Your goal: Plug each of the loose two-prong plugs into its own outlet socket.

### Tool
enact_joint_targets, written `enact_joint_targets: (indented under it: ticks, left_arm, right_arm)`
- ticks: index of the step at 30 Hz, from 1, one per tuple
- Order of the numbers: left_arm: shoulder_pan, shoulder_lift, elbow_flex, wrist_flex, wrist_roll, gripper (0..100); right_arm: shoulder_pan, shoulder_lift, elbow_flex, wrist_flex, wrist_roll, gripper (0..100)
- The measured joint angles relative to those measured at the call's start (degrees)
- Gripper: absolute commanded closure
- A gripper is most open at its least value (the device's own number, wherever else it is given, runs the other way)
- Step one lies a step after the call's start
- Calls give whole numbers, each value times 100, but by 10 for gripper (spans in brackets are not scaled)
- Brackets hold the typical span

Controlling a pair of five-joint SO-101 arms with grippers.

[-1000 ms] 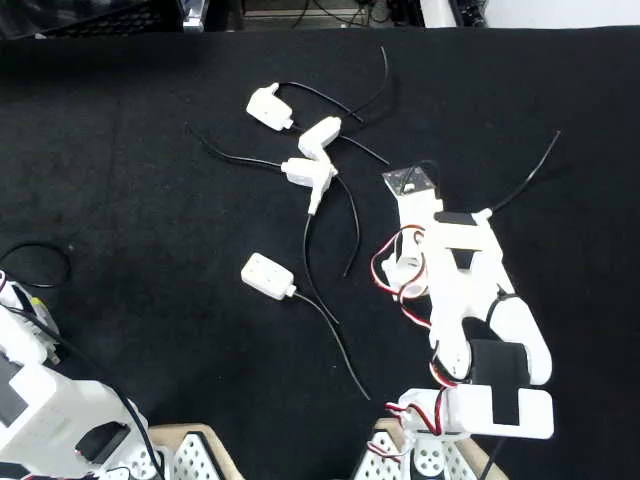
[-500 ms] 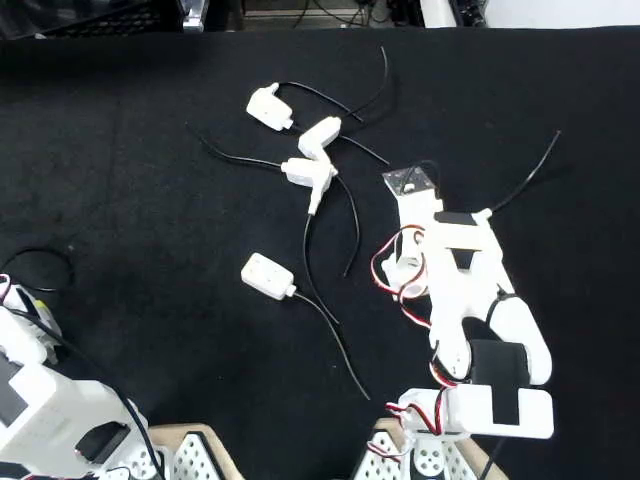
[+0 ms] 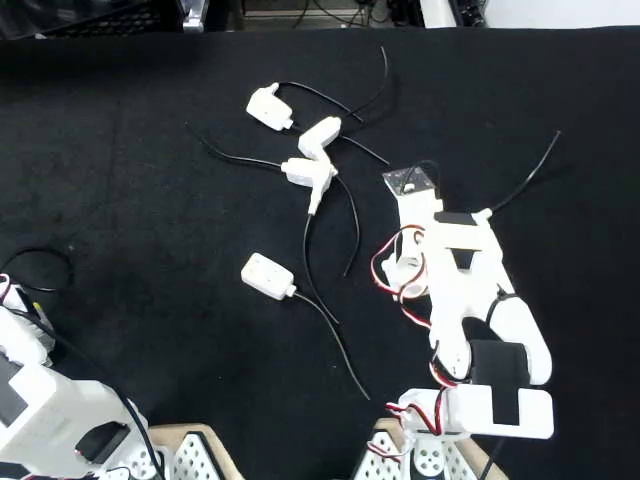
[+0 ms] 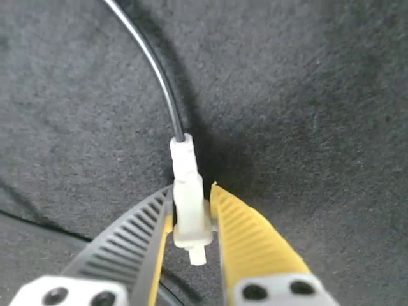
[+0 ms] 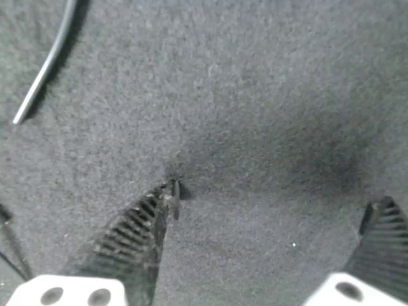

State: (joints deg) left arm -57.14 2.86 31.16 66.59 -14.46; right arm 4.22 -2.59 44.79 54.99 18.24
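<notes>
One black table [image 3: 120, 220] is spanning the high view. The right arm [image 3: 465, 290] is rising from the lower right of that frame toward its centre, with its tip sitting right of the middle. The left arm [image 3: 45, 410] is crouching in the lower left corner.

Four white cabled parts are lying on the cloth in the high view. Two boxy sockets are sitting well apart, one at upper centre [image 3: 268, 108] and one left of centre [image 3: 265, 275]. Two slimmer pieces [image 3: 320, 135] [image 3: 308, 172] are lying close together between them, and I cannot tell whether they are plugs or sockets. Thin black cables [image 3: 345, 225] are trailing from all four, and one more is looping at the left edge [image 3: 40, 262].

The right gripper [image 5: 271, 204] is standing spread wide over bare cloth, gripping nothing, with a cable end [image 5: 44, 70] lying at the upper left of the right wrist view.

The left gripper [image 4: 190, 191] is pinching a small white plug [image 4: 186, 185] between its two fingers, low in the left wrist view. The plug's cable [image 4: 153, 70] is curving away to the top of that frame.
</notes>
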Motion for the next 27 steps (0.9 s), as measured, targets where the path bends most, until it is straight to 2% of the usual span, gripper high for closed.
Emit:
enact_joint_targets:
  ticks: [3, 7, 13, 17, 22, 27]
  left_arm:
    - [0, 0, -26, 105, 0, 970]
    - [149, 0, -466, 695, 0, 970]
    - [774, 0, -1653, 2048, 9, 970]
    - [1222, -255, -2215, 2435, 325, 970]
    - [2110, -1363, -2593, 2514, 774, 970]
    - [3481, -2716, -2646, 2541, 1011, 970]
  right_arm:
    - [0, 0, 0, 0, 0, 554]
    - [0, 0, 0, 0, 0, 554]
    - [0, 0, 0, 0, 0, 554]
    - [0, 0, 0, 0, 0, 554]
    - [0, 0, 0, 0, 0, 554]
    - [0, 0, 0, 0, 0, 554]
